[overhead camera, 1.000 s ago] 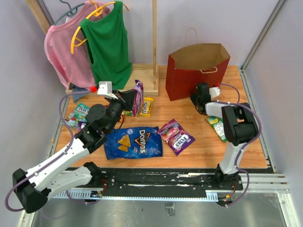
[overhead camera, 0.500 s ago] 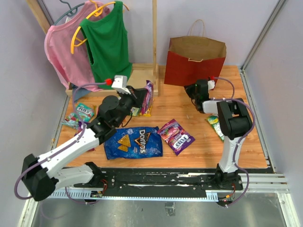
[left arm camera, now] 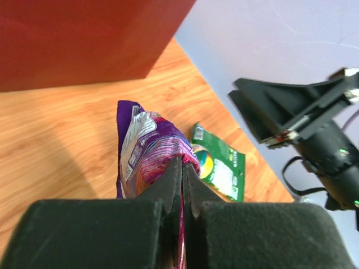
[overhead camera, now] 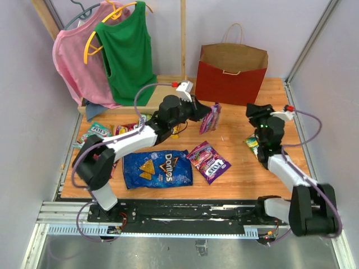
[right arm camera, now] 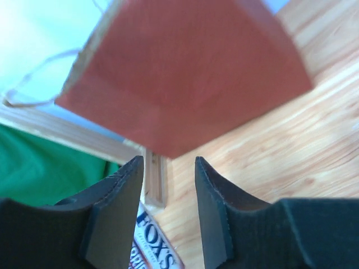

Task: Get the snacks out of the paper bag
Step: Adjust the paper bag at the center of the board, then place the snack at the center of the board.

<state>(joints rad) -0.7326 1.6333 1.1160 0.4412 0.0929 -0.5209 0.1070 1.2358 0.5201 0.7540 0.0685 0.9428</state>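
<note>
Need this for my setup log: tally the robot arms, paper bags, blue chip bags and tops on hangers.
Robot arms: 2, the left arm and the right arm
Paper bag: 1
Blue chip bag: 1
Tops on hangers: 2, the pink top and the green top
Total: 6

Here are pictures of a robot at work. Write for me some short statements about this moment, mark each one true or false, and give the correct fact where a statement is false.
1. The left gripper is shut on a purple packet. True.
2. The right gripper is shut on a snack. False: its jaws stand apart, with nothing between them.
3. The paper bag lies on its side. False: it stands upright at the far edge of the table.
4. The blue Doritos bag lies flat on the table. True.
</note>
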